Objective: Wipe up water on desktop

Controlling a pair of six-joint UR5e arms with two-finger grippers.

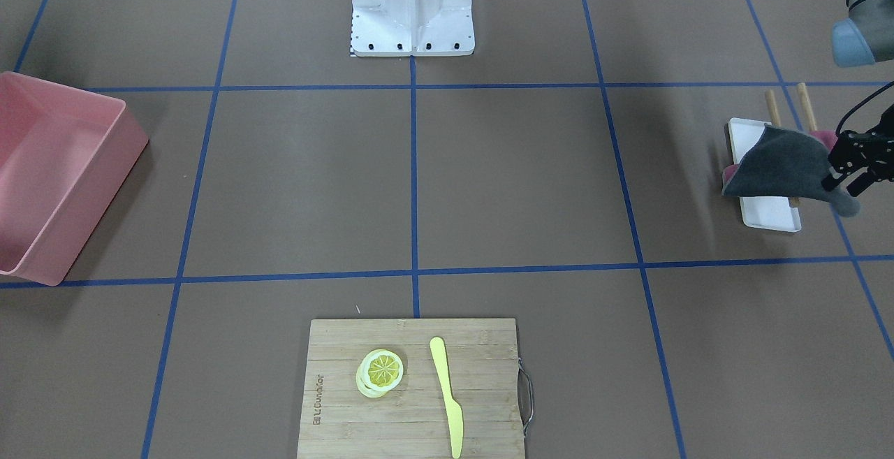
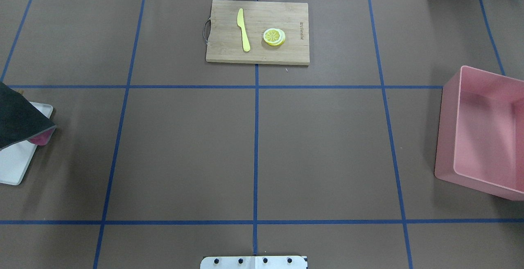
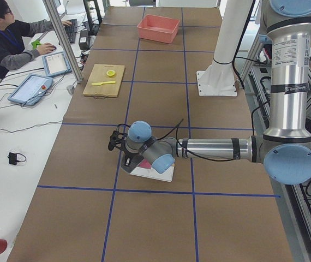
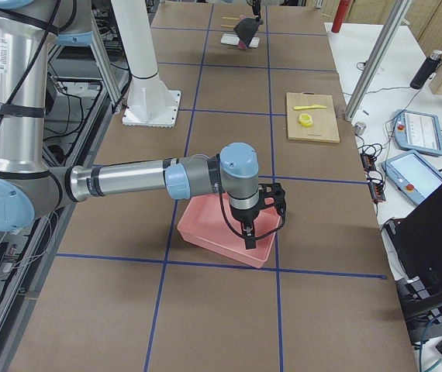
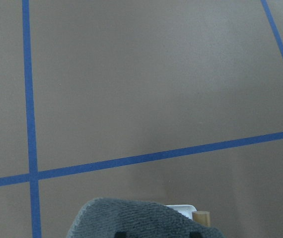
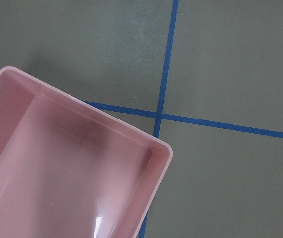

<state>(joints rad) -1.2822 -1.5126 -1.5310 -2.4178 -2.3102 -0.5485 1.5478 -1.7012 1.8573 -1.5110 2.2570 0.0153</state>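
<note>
The left gripper (image 1: 846, 181) is closing on one corner of a dark grey fuzzy cloth (image 1: 779, 165), which hangs draped just above a flat white rectangular tray (image 1: 772, 218). Pinching it at the corner would let the rest of the cloth fall free as a broad wiping face. The tray looks like the cloth's resting place, since wooden-handled pink tools (image 1: 733, 174) lie on it too.

The matte brown desktop (image 1: 517, 179), gridded with blue tape, spreads away from the tray across the whole scene. No water shows on it in any view, so the spot to wipe cannot be told.

Well apart from the tray, at the opposite end of the desktop, the right gripper (image 4: 248, 232) hovers over a pink plastic bin (image 1: 105, 193), probably parked out of the way. Whether that gripper is open or closed cannot be told. Wiping looks not yet begun.
</note>
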